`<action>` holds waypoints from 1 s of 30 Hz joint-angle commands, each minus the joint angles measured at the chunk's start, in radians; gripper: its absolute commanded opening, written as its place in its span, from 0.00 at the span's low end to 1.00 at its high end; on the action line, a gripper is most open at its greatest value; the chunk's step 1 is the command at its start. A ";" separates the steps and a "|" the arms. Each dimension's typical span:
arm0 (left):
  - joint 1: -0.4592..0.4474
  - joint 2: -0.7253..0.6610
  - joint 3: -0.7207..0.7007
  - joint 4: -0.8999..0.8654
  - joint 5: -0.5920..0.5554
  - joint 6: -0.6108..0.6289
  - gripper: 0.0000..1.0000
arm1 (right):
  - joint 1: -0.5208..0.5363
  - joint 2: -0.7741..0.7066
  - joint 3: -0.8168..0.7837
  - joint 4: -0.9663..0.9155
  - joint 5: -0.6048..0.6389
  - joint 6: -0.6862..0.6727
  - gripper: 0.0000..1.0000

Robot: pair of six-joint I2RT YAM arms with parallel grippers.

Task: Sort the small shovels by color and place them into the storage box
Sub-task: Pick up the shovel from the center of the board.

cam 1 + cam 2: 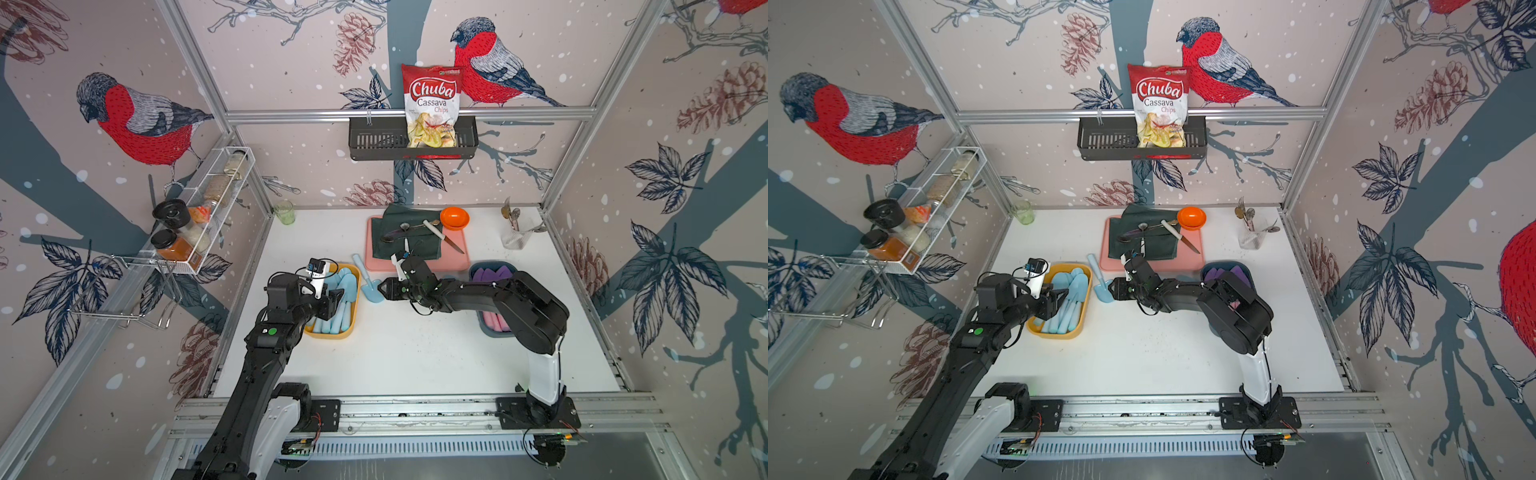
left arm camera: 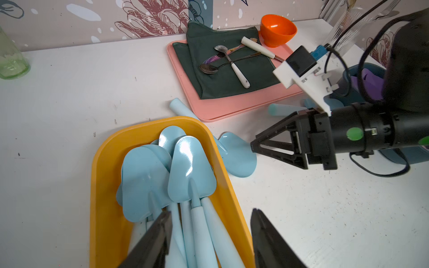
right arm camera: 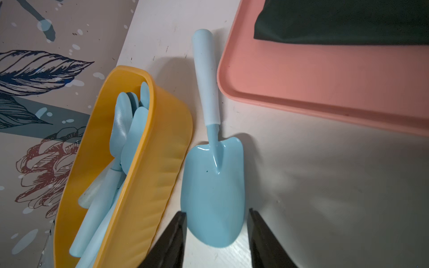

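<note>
Right wrist view: your right hand (image 3: 217, 211) stood spread astride a blue shovel (image 3: 213, 185) (flat on the table (image 3: 301, 174)); left hand (image 2: 211, 212) gaped empty above the yellow box (image 2: 99, 185).

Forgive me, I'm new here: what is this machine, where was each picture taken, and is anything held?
Two black robot arms stand on a rail, each ending in a two-fingered gripper. Two pictures look down from overhead, nearly alike; two come from cameras on the wrists. On the white table: a yellow box of light blue shovels, a dark blue box with purple shovels, a pink tray carrying a green cloth, spoons, knife and orange bowl. One loose shovel lies beside the yellow box. The right gripper is open around its blade tip; the left gripper is open over the yellow box. Nothing is held.
</note>
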 commanded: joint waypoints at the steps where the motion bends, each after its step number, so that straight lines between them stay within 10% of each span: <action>1: 0.006 -0.004 -0.006 0.049 0.023 0.014 0.58 | 0.008 0.043 0.037 -0.022 -0.020 -0.023 0.47; 16: 0.007 -0.005 -0.009 0.054 0.022 0.009 0.58 | 0.010 0.108 0.029 0.031 -0.036 0.008 0.41; 30: 0.017 -0.008 -0.010 0.054 0.024 0.008 0.57 | 0.005 0.111 0.022 0.047 -0.013 0.035 0.13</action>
